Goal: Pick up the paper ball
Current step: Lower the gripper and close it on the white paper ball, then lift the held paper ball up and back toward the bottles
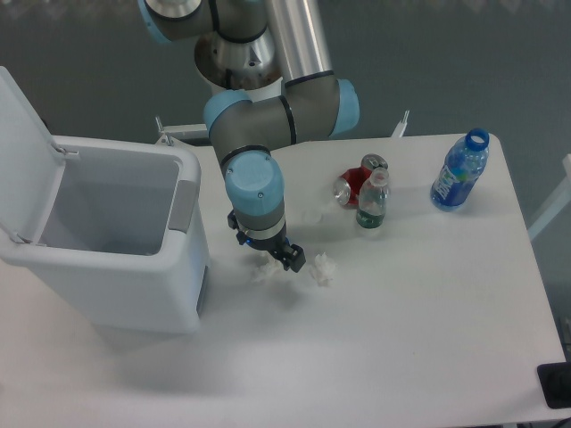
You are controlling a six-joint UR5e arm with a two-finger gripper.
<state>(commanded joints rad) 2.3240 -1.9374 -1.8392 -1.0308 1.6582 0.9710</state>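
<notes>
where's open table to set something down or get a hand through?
Bare stretches: the table's front half, below the gripper and paper balls, and the strip between the green bottle and blue bottle. Crowded: the red cans against the green bottle, and around the bin near the gripper.
</notes>
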